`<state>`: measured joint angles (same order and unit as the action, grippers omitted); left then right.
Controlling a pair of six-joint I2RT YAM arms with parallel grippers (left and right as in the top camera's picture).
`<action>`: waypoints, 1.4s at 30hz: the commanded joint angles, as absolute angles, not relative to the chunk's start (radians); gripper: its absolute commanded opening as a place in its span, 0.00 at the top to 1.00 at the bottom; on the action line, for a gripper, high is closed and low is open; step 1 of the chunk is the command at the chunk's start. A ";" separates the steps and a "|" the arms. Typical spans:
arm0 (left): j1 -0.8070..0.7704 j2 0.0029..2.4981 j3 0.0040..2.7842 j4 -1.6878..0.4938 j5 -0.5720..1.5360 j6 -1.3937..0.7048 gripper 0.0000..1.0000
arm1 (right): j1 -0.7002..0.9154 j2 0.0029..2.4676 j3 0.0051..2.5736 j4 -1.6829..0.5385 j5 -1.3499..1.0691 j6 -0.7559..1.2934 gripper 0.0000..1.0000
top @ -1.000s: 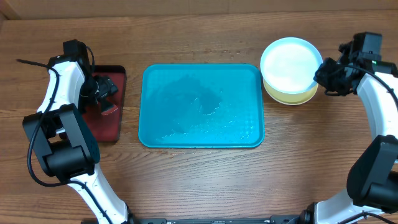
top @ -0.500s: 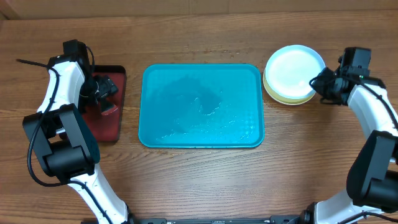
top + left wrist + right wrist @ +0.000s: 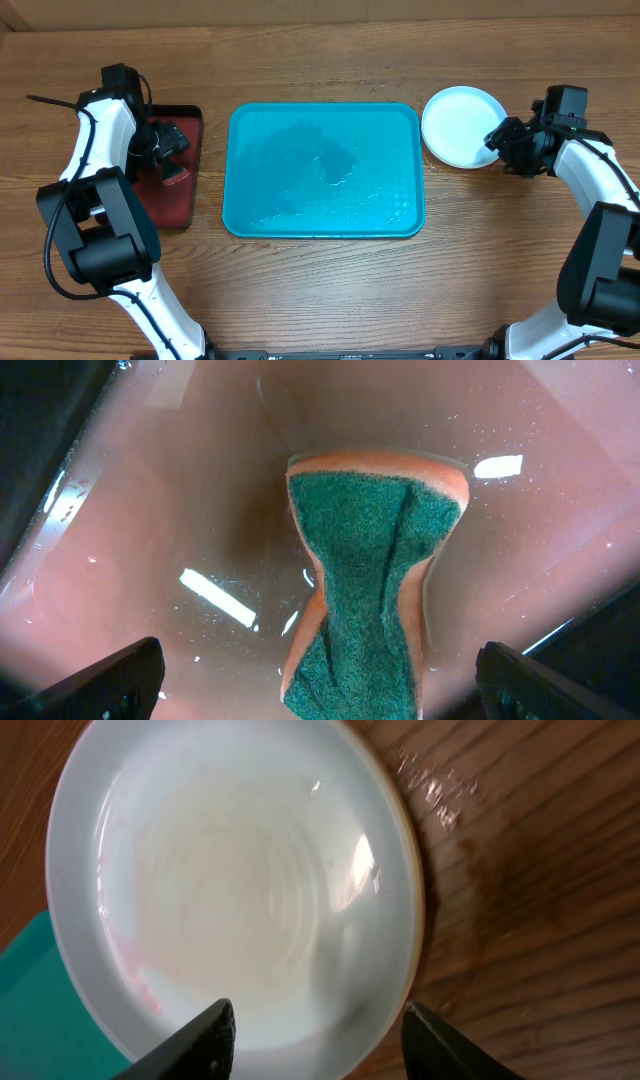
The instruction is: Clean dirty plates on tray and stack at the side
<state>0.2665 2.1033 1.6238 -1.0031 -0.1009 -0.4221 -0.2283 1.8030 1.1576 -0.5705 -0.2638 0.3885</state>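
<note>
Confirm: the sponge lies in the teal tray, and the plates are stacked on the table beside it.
Wrong tray. The sponge lies in the dark red tray, as the left wrist view shows; the plates are stacked beside the teal tray.

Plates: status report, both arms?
Left gripper open over sponge in red tray. Right gripper open at plate stack, right of teal tray. Top plate shows faint pink smear. Nothing blocking.
</note>
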 commanded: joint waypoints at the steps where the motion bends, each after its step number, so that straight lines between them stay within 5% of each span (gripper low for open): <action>1: 0.269 2.105 1.647 -1.005 -0.104 -0.423 0.00 | -0.218 1.695 1.188 -0.596 -0.357 0.389 0.45; 12: 0.269 2.105 1.647 -1.005 -0.104 -0.423 0.00 | -0.064 1.257 1.186 -0.860 -0.252 0.386 0.37; 18: 0.269 2.105 1.647 -1.005 -0.104 -0.423 0.00 | 0.067 1.112 1.183 -1.105 -0.226 0.387 0.00; 25: 0.269 2.105 1.647 -1.005 -0.104 -0.423 0.00 | 0.193 1.094 1.182 -1.202 -0.238 0.394 0.00; 42: 0.269 2.105 1.647 -1.005 -0.104 -0.423 0.00 | 0.202 1.112 1.182 -1.234 -0.255 0.393 0.00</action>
<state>0.2665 2.1033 1.6238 -1.0031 -0.1009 -0.4221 0.1970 1.1130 1.1721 -1.2312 -0.2615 0.3920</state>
